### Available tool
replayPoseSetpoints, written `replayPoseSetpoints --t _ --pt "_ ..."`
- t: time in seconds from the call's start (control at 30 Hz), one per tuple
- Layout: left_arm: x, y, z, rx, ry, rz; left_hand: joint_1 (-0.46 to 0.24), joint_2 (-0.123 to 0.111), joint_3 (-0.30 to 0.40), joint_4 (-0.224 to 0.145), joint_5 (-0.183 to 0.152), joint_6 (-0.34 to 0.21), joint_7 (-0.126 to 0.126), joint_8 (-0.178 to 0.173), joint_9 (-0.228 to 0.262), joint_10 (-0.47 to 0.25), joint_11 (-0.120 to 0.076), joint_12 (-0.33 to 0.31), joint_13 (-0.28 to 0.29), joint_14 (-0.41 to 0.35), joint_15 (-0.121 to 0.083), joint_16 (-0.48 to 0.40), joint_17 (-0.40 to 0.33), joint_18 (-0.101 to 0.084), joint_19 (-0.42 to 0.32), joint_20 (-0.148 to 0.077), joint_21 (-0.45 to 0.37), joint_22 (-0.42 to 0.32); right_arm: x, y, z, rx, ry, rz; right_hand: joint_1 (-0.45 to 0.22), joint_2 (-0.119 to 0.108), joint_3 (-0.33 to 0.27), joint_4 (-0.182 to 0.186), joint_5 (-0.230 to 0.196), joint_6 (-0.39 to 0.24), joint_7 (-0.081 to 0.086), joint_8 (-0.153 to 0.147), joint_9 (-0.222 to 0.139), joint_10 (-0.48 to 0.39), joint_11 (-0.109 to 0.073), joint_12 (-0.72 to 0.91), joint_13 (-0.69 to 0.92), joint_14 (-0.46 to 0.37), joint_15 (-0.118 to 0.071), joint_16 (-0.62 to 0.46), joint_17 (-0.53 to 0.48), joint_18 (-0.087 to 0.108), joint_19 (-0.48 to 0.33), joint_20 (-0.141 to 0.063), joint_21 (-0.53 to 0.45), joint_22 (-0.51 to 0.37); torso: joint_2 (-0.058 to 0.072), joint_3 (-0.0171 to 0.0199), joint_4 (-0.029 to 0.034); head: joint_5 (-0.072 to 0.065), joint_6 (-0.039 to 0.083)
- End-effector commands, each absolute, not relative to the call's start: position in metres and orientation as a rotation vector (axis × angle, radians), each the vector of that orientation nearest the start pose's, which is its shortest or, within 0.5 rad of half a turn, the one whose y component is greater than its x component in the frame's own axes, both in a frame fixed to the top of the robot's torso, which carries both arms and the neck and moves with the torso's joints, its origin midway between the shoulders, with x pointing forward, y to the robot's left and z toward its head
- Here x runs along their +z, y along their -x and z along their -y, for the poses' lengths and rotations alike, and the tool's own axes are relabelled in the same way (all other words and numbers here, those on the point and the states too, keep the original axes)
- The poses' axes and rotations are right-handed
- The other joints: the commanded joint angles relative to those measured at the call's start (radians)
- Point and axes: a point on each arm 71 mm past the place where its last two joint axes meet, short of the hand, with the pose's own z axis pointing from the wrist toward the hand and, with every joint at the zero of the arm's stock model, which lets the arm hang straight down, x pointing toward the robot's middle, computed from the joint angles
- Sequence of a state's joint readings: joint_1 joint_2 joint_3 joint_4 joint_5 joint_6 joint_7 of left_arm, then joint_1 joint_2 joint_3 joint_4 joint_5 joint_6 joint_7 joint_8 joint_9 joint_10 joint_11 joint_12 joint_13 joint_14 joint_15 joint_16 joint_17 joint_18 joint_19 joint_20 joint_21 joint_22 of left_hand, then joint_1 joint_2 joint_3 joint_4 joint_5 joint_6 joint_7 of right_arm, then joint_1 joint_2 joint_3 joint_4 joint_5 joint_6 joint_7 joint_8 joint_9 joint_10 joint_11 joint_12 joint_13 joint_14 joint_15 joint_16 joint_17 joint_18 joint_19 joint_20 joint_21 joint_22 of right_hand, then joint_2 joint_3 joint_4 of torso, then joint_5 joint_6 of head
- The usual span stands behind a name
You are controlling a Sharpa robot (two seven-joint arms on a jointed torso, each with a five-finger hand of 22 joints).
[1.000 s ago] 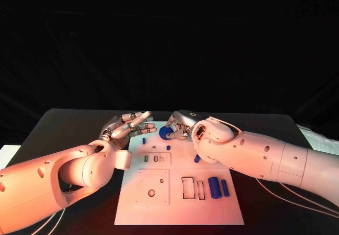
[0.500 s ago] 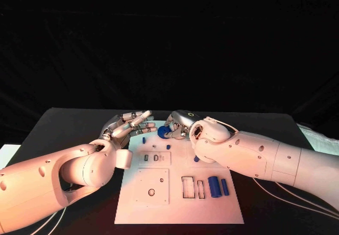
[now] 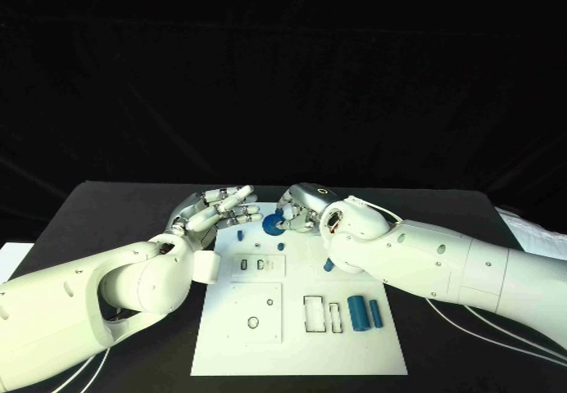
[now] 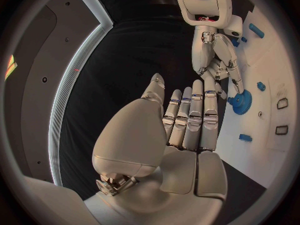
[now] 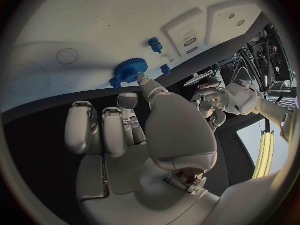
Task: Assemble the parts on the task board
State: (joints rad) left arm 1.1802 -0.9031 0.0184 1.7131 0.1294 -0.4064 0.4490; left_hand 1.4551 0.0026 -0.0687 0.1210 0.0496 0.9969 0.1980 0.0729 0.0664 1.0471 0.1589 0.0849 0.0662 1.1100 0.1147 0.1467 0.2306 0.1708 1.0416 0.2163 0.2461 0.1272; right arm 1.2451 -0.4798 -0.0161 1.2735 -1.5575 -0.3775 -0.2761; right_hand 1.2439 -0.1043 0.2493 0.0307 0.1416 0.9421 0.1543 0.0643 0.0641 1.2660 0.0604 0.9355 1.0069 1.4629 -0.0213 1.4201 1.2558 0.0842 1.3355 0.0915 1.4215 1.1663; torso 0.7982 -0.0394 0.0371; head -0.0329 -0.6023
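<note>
Board: white rectangular task board [image 3: 237, 344] flat at the middle of the black table [image 3: 106, 213], cut with rectangular slots and round holes
Gear: blue toothed gear-shaped part [image 3: 274, 225] at the board's 12 o'clock edge, lying on the white surface; seen also at [image 4: 241, 105] and [image 5: 130, 70]
Right hand: silver many-fingered right hand [image 3: 310, 209] over the board's far end, at 1 o'clock from the gear; one fingertip touching the gear's rim in the right wrist view, other fingers curled in; no clear grasp, cannot tell whether holding or merely touching
Left hand: silver left hand [image 3: 215, 214] at 9 o'clock from the gear, beside the board's far left corner, released, fingers straight and slightly apart, nothing in it
Pegs: small blue stub parts [image 3: 240, 235] and [image 3: 281, 246] standing on the board just at 6 o'clock from the gear
Cylinders: two blue cylindrical parts [image 3: 357, 313] and [image 3: 374, 313] lying side by side toward the board's 4 o'clock, just right of two rectangular slots
Half-hidden piece: another blue part [image 3: 328, 264] at the right forearm's edge, shape unclear
</note>
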Motion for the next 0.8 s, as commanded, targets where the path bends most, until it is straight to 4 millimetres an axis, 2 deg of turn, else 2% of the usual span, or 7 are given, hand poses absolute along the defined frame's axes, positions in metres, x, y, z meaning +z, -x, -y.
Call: replayPoseSetpoints --t 0.03,0.17,0.27,0.5,0.6,0.8 --pt "-0.150 -0.459 -0.190 -1.681 1.230 -1.306 0.000 0.008 -0.001 -0.008 -0.001 -0.002 0.008 -0.007 -0.001 -0.005 0.002 -0.003 -0.001 -0.007 0.000 -0.003 0.002 0.007 -0.008 0.000 -0.004 -0.001 -0.156 -0.526 0.092 0.619 0.151 -1.493 -0.003 -0.009 -0.010 0.000 0.007 -0.006 -0.003 -0.001 0.002 -0.005 0.000 -0.001 0.003 0.047 0.007 -0.005 -0.001 -0.001 -0.004 0.003 -0.005 0.001 0.001 0.0012 0.0004 -0.002 0.002" --pt "-0.150 -0.459 -0.191 -1.680 1.230 -1.306 0.000 0.008 -0.001 -0.008 -0.001 -0.002 0.008 -0.007 -0.001 -0.005 0.002 -0.003 -0.001 -0.007 0.000 -0.003 0.002 0.007 -0.008 0.000 -0.004 -0.001 -0.150 -0.519 0.108 0.671 0.128 -1.476 0.003 -0.003 -0.012 0.002 0.022 0.004 -0.005 0.004 0.004 0.007 -0.002 0.016 0.017 0.049 0.005 -0.002 0.007 -0.002 0.002 0.002 -0.002 0.010 -0.001 0.0009 -0.0009 0.001 0.004" --pt "-0.150 -0.460 -0.192 -1.677 1.231 -1.304 0.000 0.008 -0.001 -0.008 -0.001 -0.002 0.008 -0.007 -0.001 -0.005 0.002 -0.003 -0.001 -0.007 0.000 -0.003 0.002 0.007 -0.008 0.000 -0.004 -0.001 -0.143 -0.515 0.129 0.725 0.104 -1.470 0.015 0.004 -0.010 -0.001 0.037 0.015 -0.008 0.007 0.006 0.022 -0.004 0.043 0.039 0.053 0.003 0.005 0.020 -0.005 0.010 0.001 0.004 0.023 -0.003 0.0010 -0.0038 0.003 0.007" --pt "-0.150 -0.459 -0.194 -1.676 1.231 -1.303 0.001 0.009 -0.001 -0.009 -0.001 -0.002 0.008 -0.007 -0.001 -0.005 0.002 -0.004 -0.001 -0.007 0.000 -0.004 0.002 0.007 -0.008 0.000 -0.005 -0.001 -0.134 -0.510 0.189 0.803 0.062 -1.486 0.053 0.006 -0.003 -0.028 0.042 0.034 -0.009 0.009 0.007 0.046 -0.007 0.088 0.080 0.058 0.001 0.017 0.043 -0.009 0.022 -0.002 0.013 0.043 -0.008 0.0051 -0.0170 0.000 0.011" --pt "-0.150 -0.459 -0.194 -1.677 1.231 -1.304 0.002 0.010 0.000 -0.011 -0.001 -0.001 0.007 -0.006 -0.001 -0.004 0.002 -0.004 -0.001 -0.006 0.000 -0.004 0.002 0.008 -0.007 0.000 -0.005 -0.002 -0.135 -0.511 0.213 0.801 0.037 -1.500 0.058 0.004 -0.002 -0.033 0.042 0.036 -0.009 0.008 0.007 0.044 -0.007 0.087 0.079 0.058 0.001 0.017 0.043 -0.009 0.021 -0.002 0.013 0.042 -0.010 0.0078 -0.0208 -0.004 0.013" --pt "-0.151 -0.460 -0.194 -1.678 1.231 -1.305 0.002 0.011 0.000 -0.012 -0.001 0.000 0.007 -0.006 0.000 -0.003 0.001 -0.004 0.000 -0.003 -0.001 -0.004 0.003 0.008 -0.006 0.000 -0.005 -0.002 -0.139 -0.516 0.248 0.771 0.003 -1.527 0.062 -0.001 -0.004 -0.038 0.043 0.037 -0.009 0.007 0.006 0.040 -0.007 0.081 0.074 0.059 0.001 0.020 0.048 -0.008 0.020 -0.002 0.013 0.041 -0.013 0.0124 -0.0254 -0.006 0.014"
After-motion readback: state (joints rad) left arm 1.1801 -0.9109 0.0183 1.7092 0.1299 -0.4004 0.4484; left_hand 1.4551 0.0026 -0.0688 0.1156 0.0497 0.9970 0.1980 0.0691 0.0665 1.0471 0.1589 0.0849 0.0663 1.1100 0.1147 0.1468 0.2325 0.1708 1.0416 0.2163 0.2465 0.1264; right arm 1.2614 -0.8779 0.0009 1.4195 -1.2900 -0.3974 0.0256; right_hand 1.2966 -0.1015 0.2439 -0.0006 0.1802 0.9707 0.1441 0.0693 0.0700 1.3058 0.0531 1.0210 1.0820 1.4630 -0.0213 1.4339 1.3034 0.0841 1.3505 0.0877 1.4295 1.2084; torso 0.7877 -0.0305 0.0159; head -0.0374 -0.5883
